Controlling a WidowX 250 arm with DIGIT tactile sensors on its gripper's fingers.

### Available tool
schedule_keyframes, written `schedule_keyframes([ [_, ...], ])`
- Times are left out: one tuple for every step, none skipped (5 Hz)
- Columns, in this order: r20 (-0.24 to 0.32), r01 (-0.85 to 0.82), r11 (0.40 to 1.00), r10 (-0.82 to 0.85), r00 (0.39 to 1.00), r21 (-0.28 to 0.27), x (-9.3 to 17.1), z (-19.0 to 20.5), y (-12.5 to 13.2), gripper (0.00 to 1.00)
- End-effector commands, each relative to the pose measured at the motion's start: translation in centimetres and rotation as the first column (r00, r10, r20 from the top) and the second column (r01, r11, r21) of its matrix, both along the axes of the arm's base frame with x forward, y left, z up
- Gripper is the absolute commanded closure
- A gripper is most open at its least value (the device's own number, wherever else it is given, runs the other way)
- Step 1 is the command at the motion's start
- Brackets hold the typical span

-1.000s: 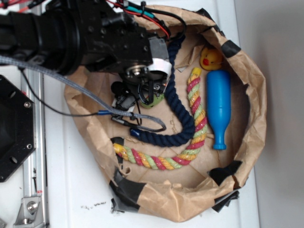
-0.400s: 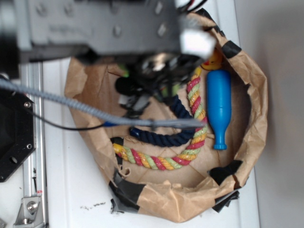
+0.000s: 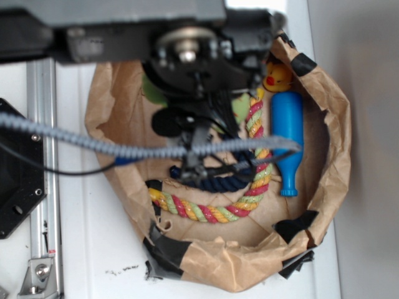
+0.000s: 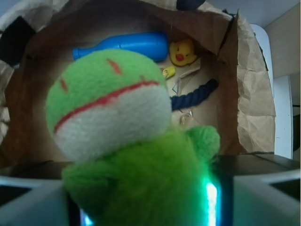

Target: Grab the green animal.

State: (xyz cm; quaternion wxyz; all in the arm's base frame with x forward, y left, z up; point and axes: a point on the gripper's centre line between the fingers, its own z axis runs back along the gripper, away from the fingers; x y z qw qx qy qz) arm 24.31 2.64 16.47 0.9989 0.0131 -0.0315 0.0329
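Observation:
The green animal (image 4: 108, 103) is a fuzzy lime-green plush with a white and red mouth band. It fills the wrist view, with its body squeezed between my two finger pads. My gripper (image 4: 143, 197) is shut on it and holds it above the floor of the brown paper bag. In the exterior view my arm hides most of the gripper (image 3: 196, 103). Only green patches of the plush (image 3: 240, 109) show beside the arm.
In the brown paper bag (image 3: 333, 124) lie a blue bottle (image 3: 287, 140), a yellow rubber duck (image 3: 277, 76), a multicoloured rope (image 3: 252, 187) and a navy rope (image 3: 215, 179). The bag's crumpled walls stand all round. A black plate (image 3: 19, 168) is at the left.
My arm has risen toward the camera. The green plush has come up off the bag floor in the gripper.

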Motion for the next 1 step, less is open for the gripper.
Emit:
schedule_keyframes([
  [0.055, -0.023, 1.000, 0.022, 0.998, 0.021, 0.10, -0.03, -1.01, 1.00],
])
